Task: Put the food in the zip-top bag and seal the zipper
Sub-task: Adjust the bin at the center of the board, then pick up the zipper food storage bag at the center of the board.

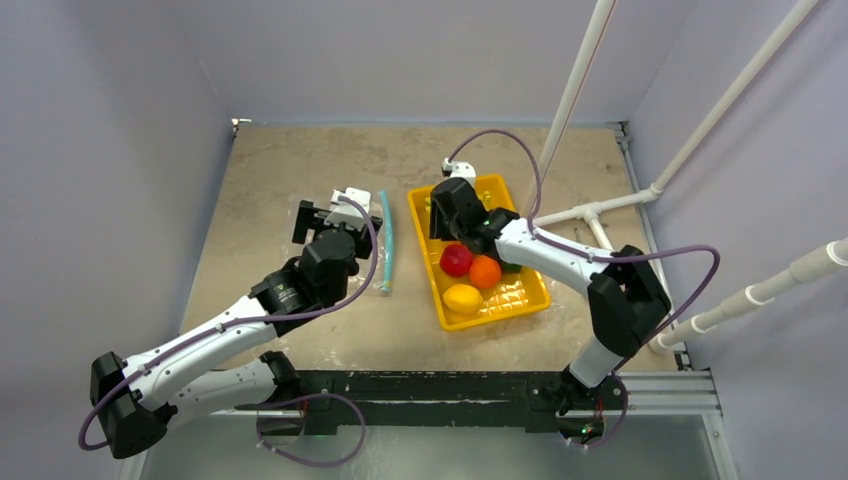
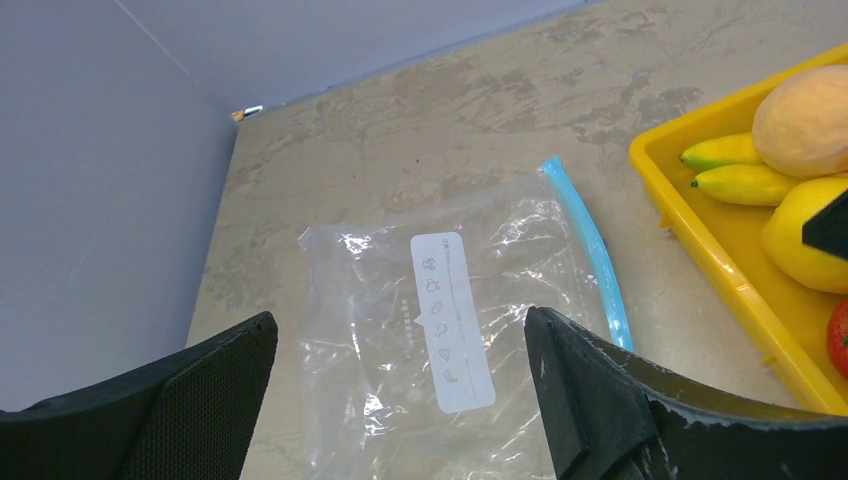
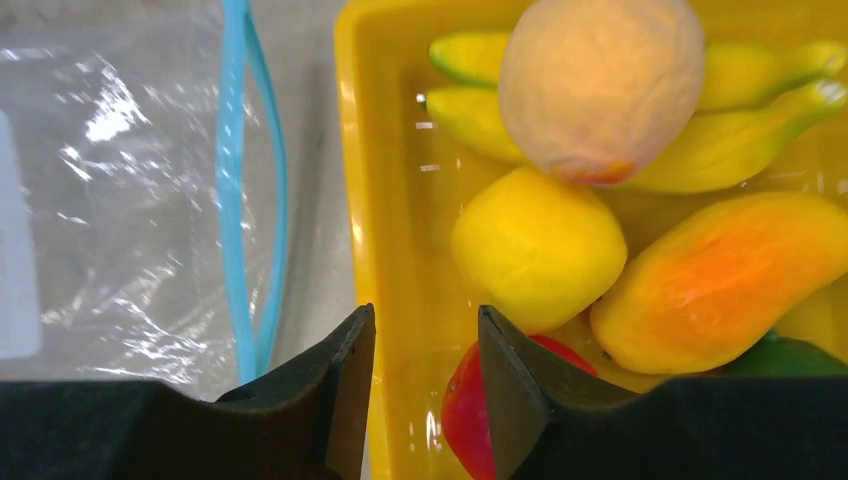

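Observation:
The zip-top bag (image 2: 440, 330) lies flat on the table, clear, with a white label; its teal zipper (image 2: 590, 250) runs along the edge nearest the tray. My left gripper (image 2: 400, 325) hovers over the bag, open wide and empty. The food sits in the yellow tray (image 1: 530, 295): a red fruit (image 1: 456, 260), an orange one (image 1: 485, 271), a yellow one (image 1: 462, 297). In the right wrist view a peach (image 3: 600, 85), bananas (image 3: 740, 150) and a mango (image 3: 720, 280) show too. My right gripper (image 3: 425, 320) stands open above the tray's left wall, nothing between its fingers.
The tray (image 3: 350, 150) lies just right of the zipper (image 3: 235, 180). White pipes (image 1: 600, 215) cross the table's right back corner. Purple-grey walls close in the table on the left, back and right.

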Robot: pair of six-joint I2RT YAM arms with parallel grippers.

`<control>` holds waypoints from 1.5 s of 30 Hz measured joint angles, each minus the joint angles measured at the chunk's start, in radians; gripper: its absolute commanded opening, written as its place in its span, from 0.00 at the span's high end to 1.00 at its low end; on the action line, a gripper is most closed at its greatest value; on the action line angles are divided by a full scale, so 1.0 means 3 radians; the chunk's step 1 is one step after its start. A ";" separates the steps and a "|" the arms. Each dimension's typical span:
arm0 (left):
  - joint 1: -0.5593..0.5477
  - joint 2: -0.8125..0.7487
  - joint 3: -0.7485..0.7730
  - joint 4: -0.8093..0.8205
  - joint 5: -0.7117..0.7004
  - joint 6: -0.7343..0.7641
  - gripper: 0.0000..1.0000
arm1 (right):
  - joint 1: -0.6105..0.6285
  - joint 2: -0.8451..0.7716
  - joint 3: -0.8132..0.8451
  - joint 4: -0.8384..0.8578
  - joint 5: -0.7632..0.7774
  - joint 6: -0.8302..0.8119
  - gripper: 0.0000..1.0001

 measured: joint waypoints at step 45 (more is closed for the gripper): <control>0.0000 -0.0058 0.0005 0.0000 -0.0058 0.0001 0.07 | 0.0076 0.0868 0.0459 0.0944 -0.1172 0.0303 0.36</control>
